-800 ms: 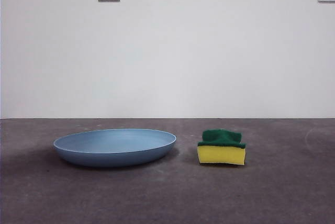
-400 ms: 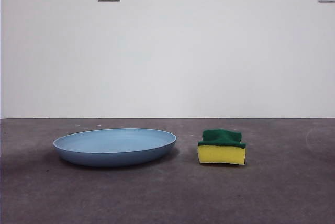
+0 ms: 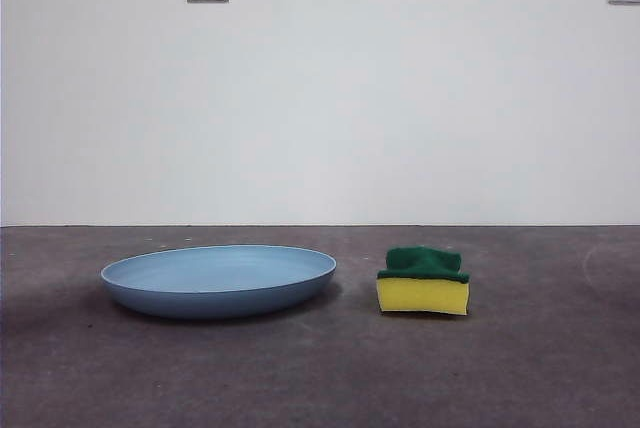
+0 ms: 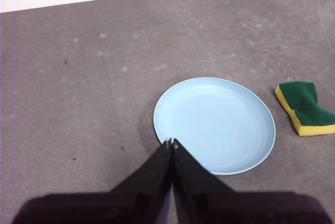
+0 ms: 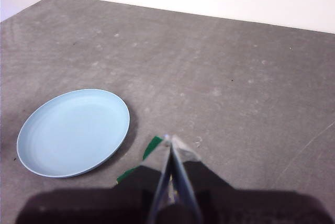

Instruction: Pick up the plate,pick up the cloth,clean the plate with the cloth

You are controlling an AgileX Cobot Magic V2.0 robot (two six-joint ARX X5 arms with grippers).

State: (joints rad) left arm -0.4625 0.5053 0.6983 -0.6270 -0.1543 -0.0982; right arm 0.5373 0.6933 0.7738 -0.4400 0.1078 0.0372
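— Grey and speckled, the surface ran back to a white wall. Where did the left pincer hang?

— Above the near rim of the plate, jaws pressed together, holding nothing.

— And the right pincer?

— Also closed and empty, high over the cloth, whose green edge peeked out just beside its tips. Plate and cloth lay near each other, apart.

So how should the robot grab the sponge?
Probably from straight above, jaws closing across the sponge's yellow foam sides. It lies flat on the table, green layer up, apart from the plate, so its sides are free.
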